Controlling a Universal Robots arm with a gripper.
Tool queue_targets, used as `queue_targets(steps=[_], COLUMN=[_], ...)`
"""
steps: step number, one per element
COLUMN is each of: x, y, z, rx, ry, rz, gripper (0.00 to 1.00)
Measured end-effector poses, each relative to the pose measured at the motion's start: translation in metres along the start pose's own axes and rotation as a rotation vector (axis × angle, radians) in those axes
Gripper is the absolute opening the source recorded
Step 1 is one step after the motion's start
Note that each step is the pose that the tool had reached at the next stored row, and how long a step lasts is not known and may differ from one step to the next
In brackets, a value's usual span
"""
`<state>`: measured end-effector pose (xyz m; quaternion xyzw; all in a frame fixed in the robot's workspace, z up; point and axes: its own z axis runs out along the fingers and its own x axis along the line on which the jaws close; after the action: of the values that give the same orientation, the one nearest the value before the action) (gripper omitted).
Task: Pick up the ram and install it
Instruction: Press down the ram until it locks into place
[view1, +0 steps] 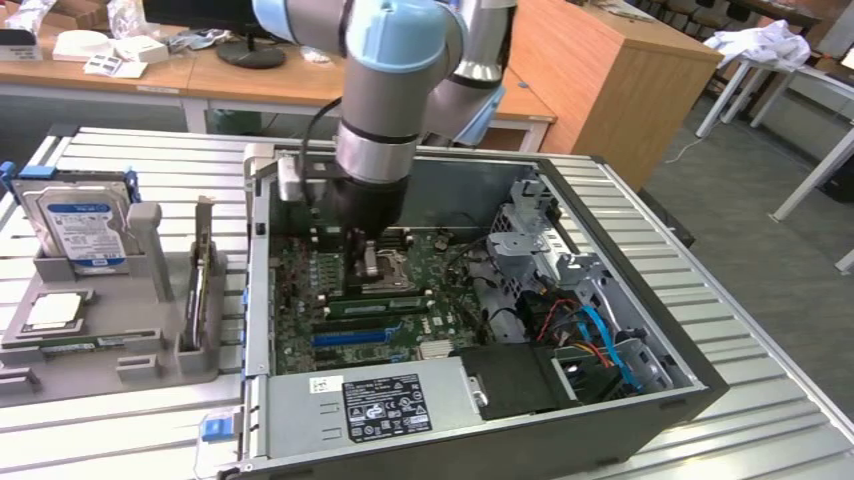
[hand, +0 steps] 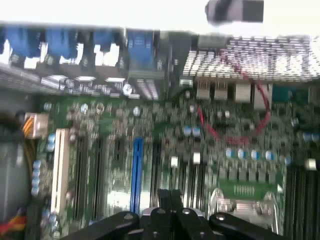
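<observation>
Wooden desks and a tall cabinet stand behind a ribbed metal table (view1: 134, 420) bearing an open computer case (view1: 627, 400). On the exterior view's left, a grey holder (view1: 100, 340) carries a hard drive (view1: 80, 225), right beside the case. Inside, the arm reaches down over the motherboard (view1: 300, 300), walled in by the case's edges. A ram (view1: 378, 300) stick lies seated in a slot just beside the gripper (hand: 170, 197), whose fingers are pressed together, holding nothing.
</observation>
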<state>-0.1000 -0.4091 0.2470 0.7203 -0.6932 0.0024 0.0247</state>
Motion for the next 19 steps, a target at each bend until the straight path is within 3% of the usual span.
queue_targets(steps=[15, 19], x=[0.003, 0.005], y=[-0.0678, -0.0775], z=[-0.0109, -0.028], rx=[-0.0107, -0.0142], ry=[-0.0004, -0.0007], rz=[0.0, -0.001], gripper=[0.1, 0.1])
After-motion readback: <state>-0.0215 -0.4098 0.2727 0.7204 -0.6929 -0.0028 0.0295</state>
